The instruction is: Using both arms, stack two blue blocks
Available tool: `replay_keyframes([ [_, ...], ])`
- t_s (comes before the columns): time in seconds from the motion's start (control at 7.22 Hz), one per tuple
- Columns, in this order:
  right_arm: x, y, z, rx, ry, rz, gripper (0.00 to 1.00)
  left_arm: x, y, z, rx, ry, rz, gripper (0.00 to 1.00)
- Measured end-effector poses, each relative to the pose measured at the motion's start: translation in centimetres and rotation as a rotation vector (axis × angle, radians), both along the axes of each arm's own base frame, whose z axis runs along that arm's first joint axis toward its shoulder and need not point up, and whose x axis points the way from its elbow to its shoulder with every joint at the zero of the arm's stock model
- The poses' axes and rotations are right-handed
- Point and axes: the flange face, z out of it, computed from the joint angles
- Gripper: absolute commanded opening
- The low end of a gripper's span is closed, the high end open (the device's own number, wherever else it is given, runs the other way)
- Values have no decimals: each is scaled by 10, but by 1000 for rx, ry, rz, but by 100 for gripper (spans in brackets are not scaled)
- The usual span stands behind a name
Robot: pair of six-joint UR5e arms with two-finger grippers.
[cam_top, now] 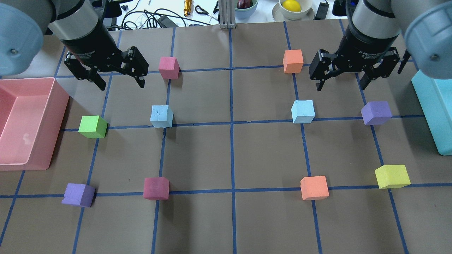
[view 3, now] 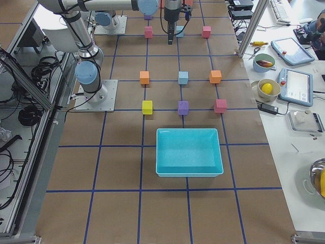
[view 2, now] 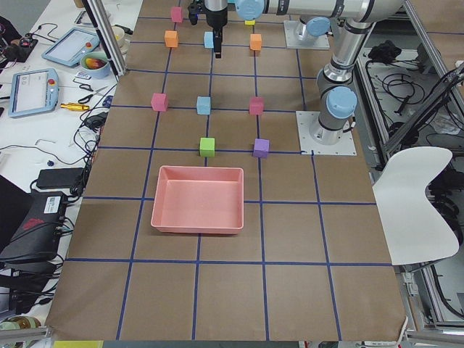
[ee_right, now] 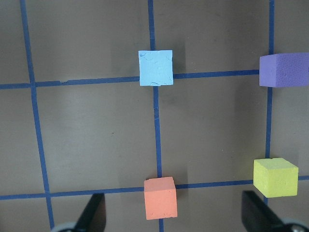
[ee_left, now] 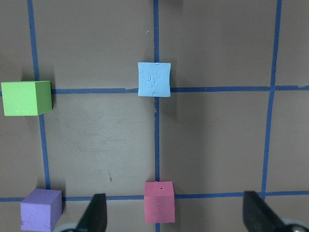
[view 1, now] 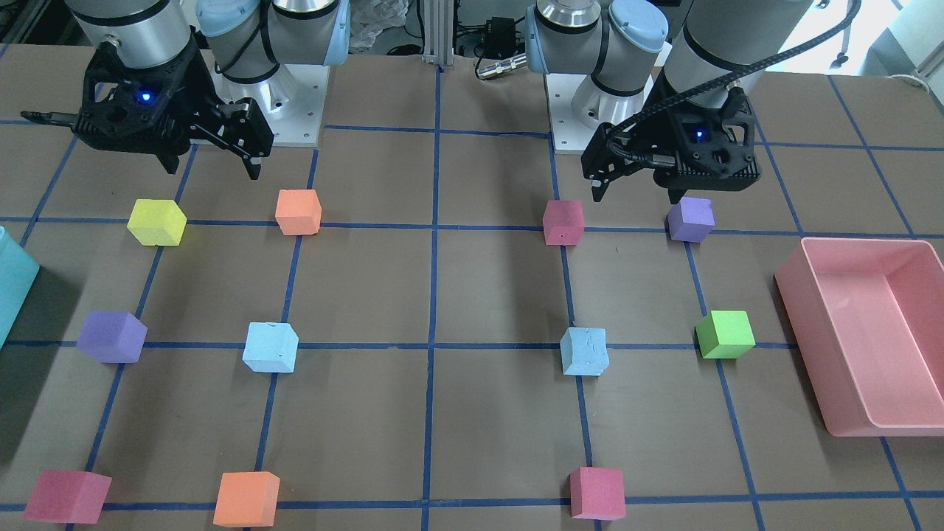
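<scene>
We are holding our left arm (cam_top: 76,26) in at ten o'clock of the overhead view, wrist pointing straight down. Our left claw (cam_top: 122,85) is hanging above the tabletop (cam_top: 229,158) with its jaws standing wide apart and gripping nothing. At two o'clock our right arm (cam_top: 374,21) is mirroring that pose, and our right claw (cam_top: 341,86) is likewise gaping wide and carrying nothing. In each wrist view, two dark fingers (ee_left: 96,215) are showing at six o'clock, well apart.
</scene>
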Motion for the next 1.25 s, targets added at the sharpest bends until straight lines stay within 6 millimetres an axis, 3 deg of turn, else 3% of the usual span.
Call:
replay_keyframes([
  [0.97,0,-4,-11,19,-8,0,100,0,0,-2,4,0,0,100],
  [1.25,-4,-20,-37,67,4,-13,100,0,0,-6,12,0,-4,100],
])
